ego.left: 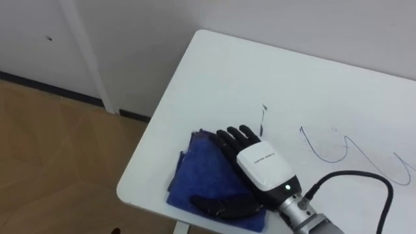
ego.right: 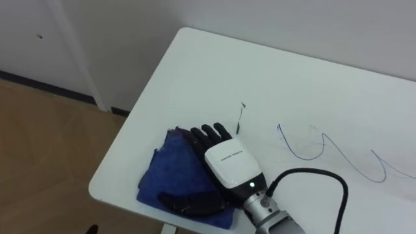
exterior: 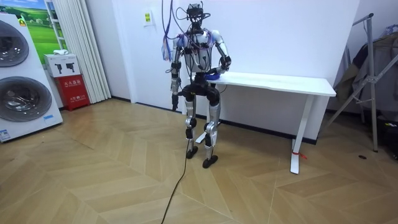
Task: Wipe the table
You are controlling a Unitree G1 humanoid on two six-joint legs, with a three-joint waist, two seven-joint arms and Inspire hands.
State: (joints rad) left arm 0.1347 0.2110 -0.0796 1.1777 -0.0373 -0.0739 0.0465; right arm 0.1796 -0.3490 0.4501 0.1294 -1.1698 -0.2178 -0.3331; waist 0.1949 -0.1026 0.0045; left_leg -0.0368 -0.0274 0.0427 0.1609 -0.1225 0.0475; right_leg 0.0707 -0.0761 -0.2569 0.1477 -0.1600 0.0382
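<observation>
Right robot hand (ego.left: 263,166) flat, fingers straight, no grip: pins folded dark-blue cloth (ego.left: 198,170) on white counter (ego.left: 221,71) f/ wiping blue pen scribbles (ego.left: 325,158).

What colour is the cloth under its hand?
Cloth: dark blue, best in the left eye view.

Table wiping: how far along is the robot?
Barely started, it seems. The right hand lies flat on the blue cloth near the table's corner, so the cloth is in place. The blue scribbles and a small dark mark beside the fingers are unwiped. The left hand hangs by the robot's side.
</observation>
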